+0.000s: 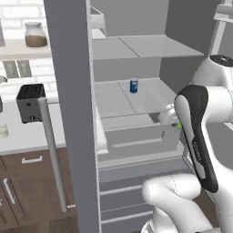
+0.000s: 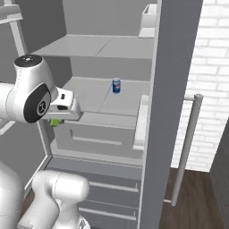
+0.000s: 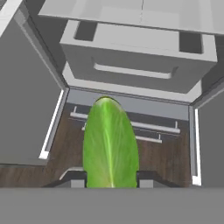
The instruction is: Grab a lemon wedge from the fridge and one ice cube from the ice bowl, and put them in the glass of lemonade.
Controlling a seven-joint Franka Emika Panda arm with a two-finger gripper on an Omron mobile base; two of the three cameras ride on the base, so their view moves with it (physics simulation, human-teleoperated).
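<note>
The lemon wedge (image 3: 110,144) is a yellow-green sliver pinched between the two dark fingertips (image 3: 77,177) of my gripper (image 3: 110,178), which is shut on it. From the base views the wedge (image 1: 179,125) (image 2: 55,122) hangs just below my hand (image 2: 62,107), in front of the open fridge (image 2: 103,107) at the level of its drawers (image 3: 135,57). At the left edge of the counter stands what looks like the glass of lemonade (image 1: 2,129), cut off by the frame. The ice bowl and ice cube are out of view.
The fridge door (image 1: 73,113) (image 2: 165,112) stands wide open with its bar handle (image 1: 52,154) toward me. A blue can (image 1: 133,85) (image 2: 116,85) sits on the middle shelf. A toaster (image 1: 31,102) and a brown-filled jar (image 1: 35,35) are at the left.
</note>
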